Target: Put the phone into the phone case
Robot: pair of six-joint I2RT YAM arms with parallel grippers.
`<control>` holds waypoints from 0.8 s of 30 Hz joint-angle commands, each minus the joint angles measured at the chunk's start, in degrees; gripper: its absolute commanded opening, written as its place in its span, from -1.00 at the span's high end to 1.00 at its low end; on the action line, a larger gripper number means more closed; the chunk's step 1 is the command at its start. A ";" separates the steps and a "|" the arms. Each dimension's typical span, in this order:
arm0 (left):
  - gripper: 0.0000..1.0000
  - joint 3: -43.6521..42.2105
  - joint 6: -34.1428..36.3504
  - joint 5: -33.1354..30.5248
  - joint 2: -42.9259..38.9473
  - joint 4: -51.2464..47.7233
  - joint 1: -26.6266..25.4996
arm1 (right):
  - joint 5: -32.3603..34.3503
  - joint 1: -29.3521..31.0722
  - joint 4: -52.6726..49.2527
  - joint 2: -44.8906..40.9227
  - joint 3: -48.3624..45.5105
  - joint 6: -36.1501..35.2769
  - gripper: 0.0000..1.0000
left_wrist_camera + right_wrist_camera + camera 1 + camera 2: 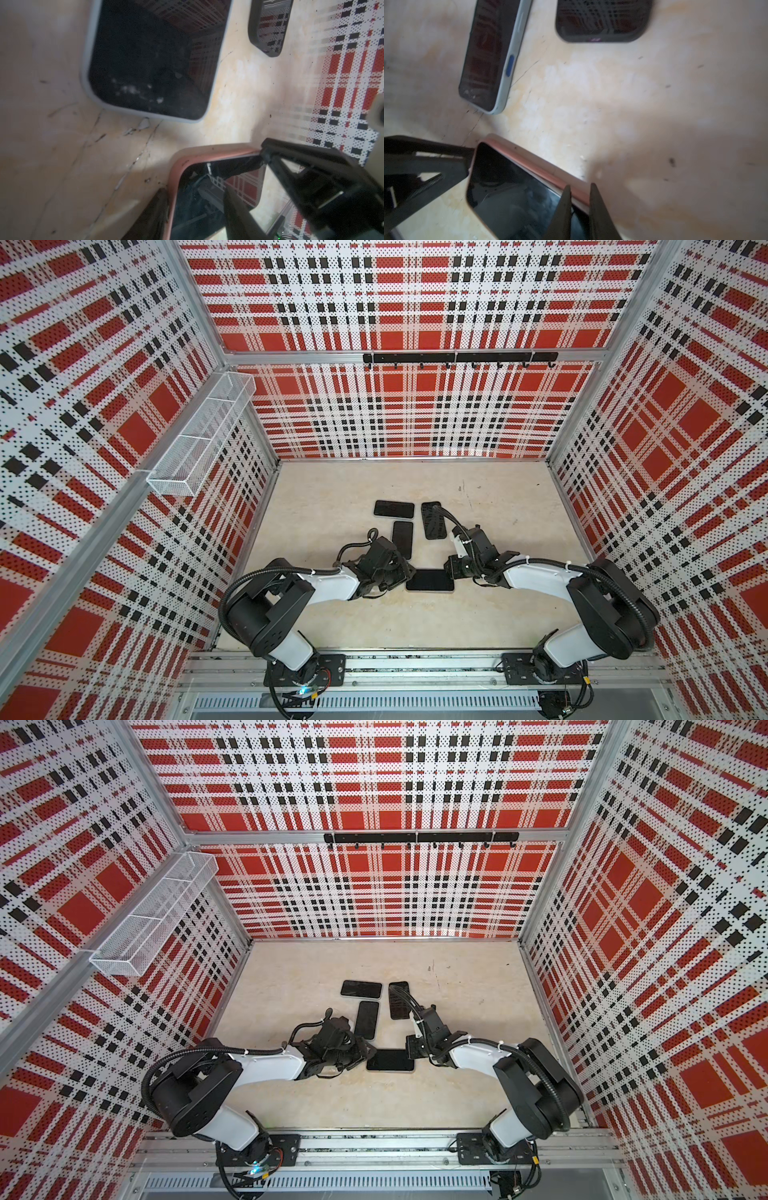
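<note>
Lying beyond pink-cased phone (430, 580): three other phones (394, 509).

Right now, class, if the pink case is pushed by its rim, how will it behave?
The pink case has a thin rim, so it probably flexes. It lies flat on the smooth table, so it likely slides, not tips. The glossy phone may slip.

Robot test cell in a lab: perforated plaid-printed wall panels (415, 302) set in an aluminium frame (291, 359) box in a scuffed beige tabletop (374, 626). Left arm (270, 614) and right arm (602, 610) stand bolted to a metal base rail (415, 664), slotted cable duct (374, 702) in front. Wire mesh basket (199, 435) and black hook rail (457, 357) hang on the walls.
</note>
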 commanded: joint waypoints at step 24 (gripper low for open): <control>-0.25 0.52 4.06 1.42 -5.15 -11.01 -1.18 | -9.38 1.40 -7.88 -34.44 -16.94 24.74 -0.24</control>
